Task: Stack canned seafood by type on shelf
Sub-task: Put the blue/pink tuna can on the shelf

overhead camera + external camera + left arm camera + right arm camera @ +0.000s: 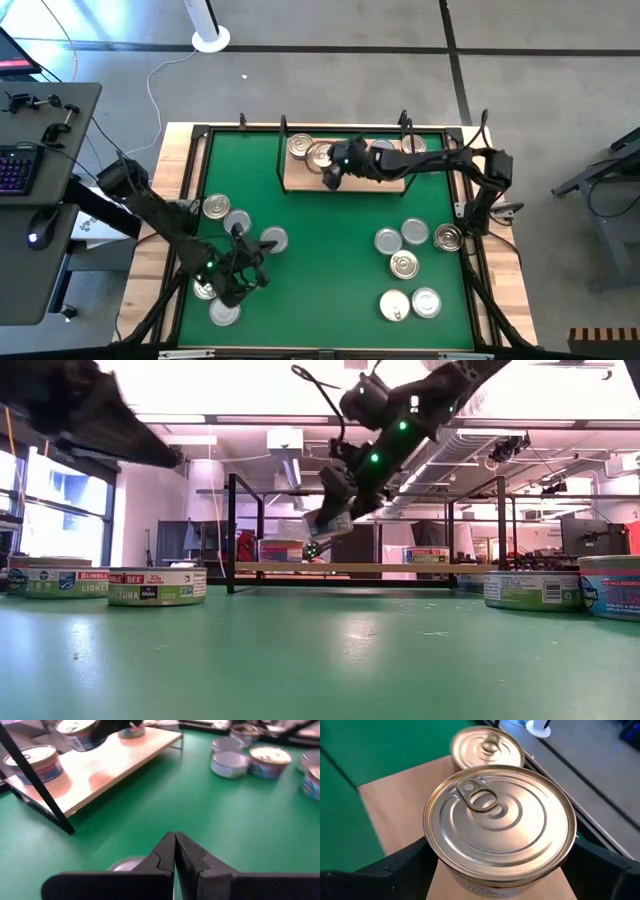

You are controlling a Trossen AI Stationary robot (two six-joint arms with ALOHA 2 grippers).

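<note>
Gold-lidded tin [499, 822] clamped between right gripper [333, 168] fingers, seemingly above the shelf [300, 180] (left gripper [175, 851] closed, empty)

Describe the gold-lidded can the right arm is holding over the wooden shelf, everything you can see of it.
The round, flat metal can with a gold-tinted pull-tab lid sits clamped between the two dark fingers of the right hand. Its lid shows raised concentric rings and an unbroken ring tab, so it looks unopened. In the low view it hangs tilted, clear above the light tan wooden shelf board, touching only the fingers. A second gold-lidded can rests on the board just beyond it.
</note>
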